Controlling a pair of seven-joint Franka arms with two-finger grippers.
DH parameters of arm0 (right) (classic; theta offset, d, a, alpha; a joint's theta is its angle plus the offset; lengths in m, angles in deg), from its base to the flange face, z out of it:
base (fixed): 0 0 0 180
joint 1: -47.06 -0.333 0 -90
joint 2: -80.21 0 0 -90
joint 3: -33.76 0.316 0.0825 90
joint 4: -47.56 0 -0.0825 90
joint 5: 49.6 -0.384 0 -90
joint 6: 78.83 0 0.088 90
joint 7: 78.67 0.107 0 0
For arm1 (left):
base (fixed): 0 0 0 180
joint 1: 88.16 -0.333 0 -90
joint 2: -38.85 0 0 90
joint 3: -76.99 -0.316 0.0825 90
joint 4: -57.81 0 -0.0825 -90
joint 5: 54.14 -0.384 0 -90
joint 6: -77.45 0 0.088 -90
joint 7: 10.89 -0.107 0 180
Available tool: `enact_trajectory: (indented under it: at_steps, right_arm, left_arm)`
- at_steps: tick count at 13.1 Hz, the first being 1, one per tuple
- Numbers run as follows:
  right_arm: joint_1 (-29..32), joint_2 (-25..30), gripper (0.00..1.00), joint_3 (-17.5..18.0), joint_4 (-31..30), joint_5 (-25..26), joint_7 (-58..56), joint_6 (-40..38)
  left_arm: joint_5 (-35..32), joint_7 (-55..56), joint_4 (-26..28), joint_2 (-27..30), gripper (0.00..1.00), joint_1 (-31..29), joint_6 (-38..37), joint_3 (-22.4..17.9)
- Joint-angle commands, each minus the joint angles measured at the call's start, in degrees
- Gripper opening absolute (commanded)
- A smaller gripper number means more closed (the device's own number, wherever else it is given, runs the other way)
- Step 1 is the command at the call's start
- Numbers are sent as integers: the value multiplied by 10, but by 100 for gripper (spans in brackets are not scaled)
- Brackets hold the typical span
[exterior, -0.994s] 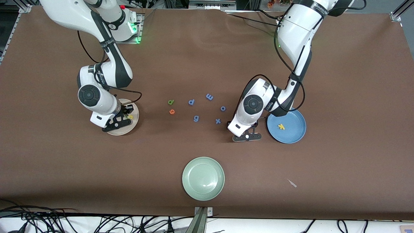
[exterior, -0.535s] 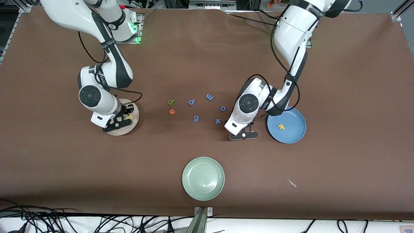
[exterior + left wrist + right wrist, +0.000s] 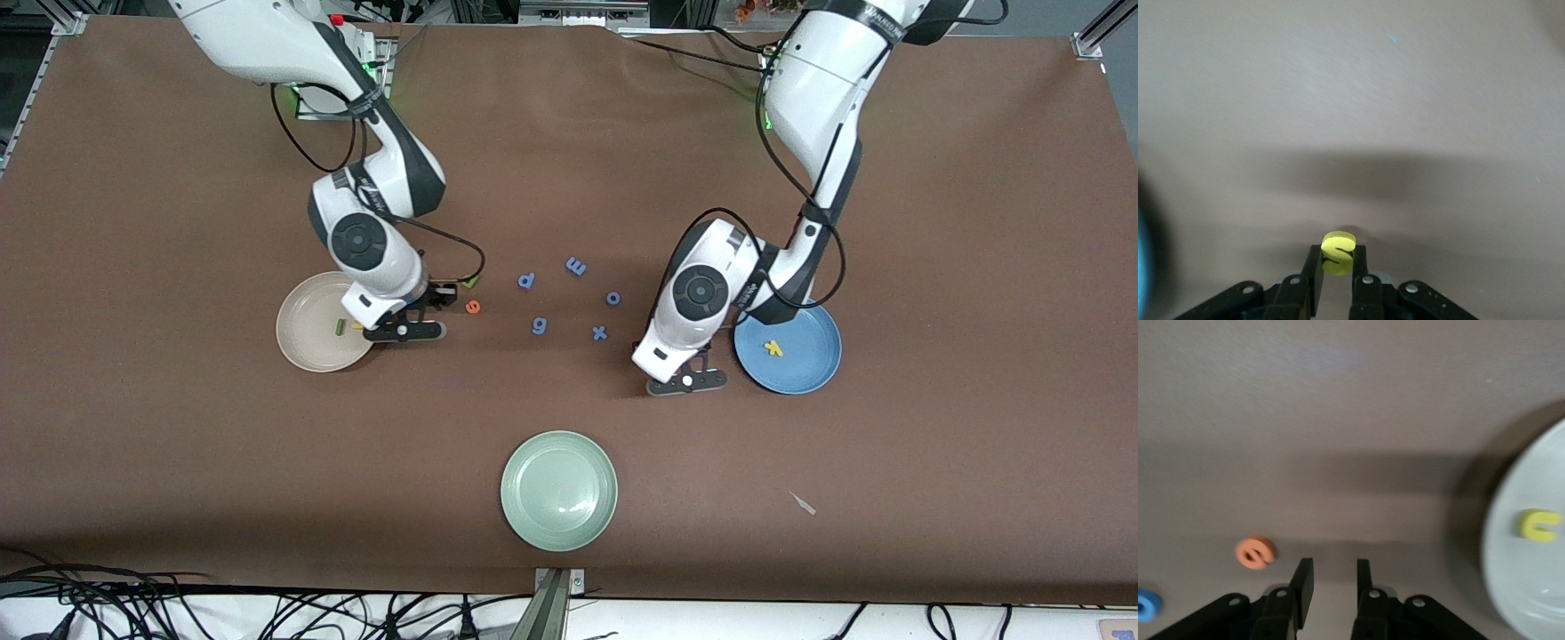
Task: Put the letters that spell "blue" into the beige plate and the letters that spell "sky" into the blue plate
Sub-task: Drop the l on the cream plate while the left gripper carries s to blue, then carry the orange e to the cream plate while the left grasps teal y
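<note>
Gripping yellow s (image 3: 1338,252), left tool (image 3: 1338,270) clamped; right tool (image 3: 1331,577) parted, empty, near orange e (image 3: 1256,552); b half hidden.

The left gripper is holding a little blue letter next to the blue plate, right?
Not quite: the letter is yellow, not blue. The left wrist view shows the left gripper shut on a small yellow letter. The rest is right: in the front view that gripper is beside the blue plate.

White arms with black joints, black cables, black two-finger hands
</note>
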Motion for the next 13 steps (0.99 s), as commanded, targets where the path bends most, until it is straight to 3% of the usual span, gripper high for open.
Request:
enact_trajectory:
  at_steps: [1, 4, 8, 10, 12, 13]
  right_arm:
    - [4, -29, 33, 25, 30, 40, 79, 5]
    - [0, -48, 33, 34, 30, 47, 115, 68]
    - [-8, -58, 34, 35, 30, 64, 141, 76]
    - [-9, -58, 41, 35, 28, 65, 142, 80]
    - [-9, -58, 42, 35, 24, 65, 143, 80]
    - [-10, -58, 50, 35, 22, 66, 143, 81]
  left_arm:
    - [-1, -74, 5, 41, 3, -33, -77, -6]
    - [-31, -139, 12, 61, 3, -71, -139, -9]
    - [-42, -172, 39, 61, 3, -102, -169, -7]
    - [-42, -184, 58, 60, 6, -109, -168, -7]
    - [-43, -193, 67, 54, 7, -119, -166, -6]
    - [-42, -194, 73, 53, 7, -120, -164, -6]
